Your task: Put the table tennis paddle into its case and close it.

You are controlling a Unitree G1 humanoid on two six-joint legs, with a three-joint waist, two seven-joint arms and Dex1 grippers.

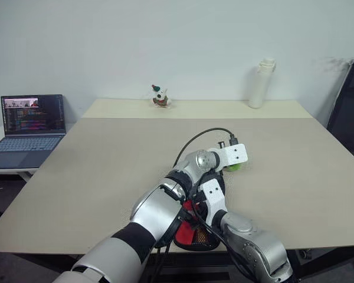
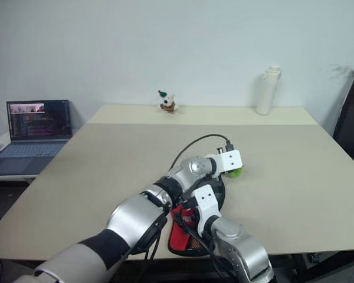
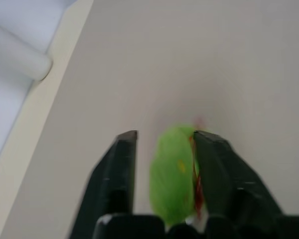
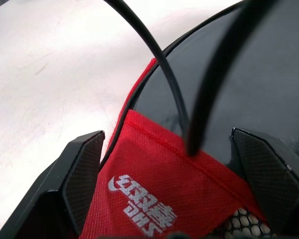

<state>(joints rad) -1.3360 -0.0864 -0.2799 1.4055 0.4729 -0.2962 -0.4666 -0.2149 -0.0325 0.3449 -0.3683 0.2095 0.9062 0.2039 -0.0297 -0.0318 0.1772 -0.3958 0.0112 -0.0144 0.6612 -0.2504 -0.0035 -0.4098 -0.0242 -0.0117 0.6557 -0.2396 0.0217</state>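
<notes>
Two end effectors work at the case [image 4: 154,199] on the surface's [image 1: 106,171] near edge. Right end effector [image 4: 164,164], fingers spread, straddles its red mouth, where the case's [image 4: 249,84] black panel begins. Left end effector [image 3: 164,144], part-open, flanks a green object [image 3: 173,172] beyond the case.

The left gripper [image 3: 164,149] had its two black fingers [image 3: 117,174] apart, and a green rounded thing [image 3: 172,174] stood between them. This thing lay against one finger, with a thin red line along that side, while a gap stayed at the other finger. Under them was the beige table [image 3: 189,59]. At the table's far edge stood a white cylinder [image 3: 15,52].
</notes>
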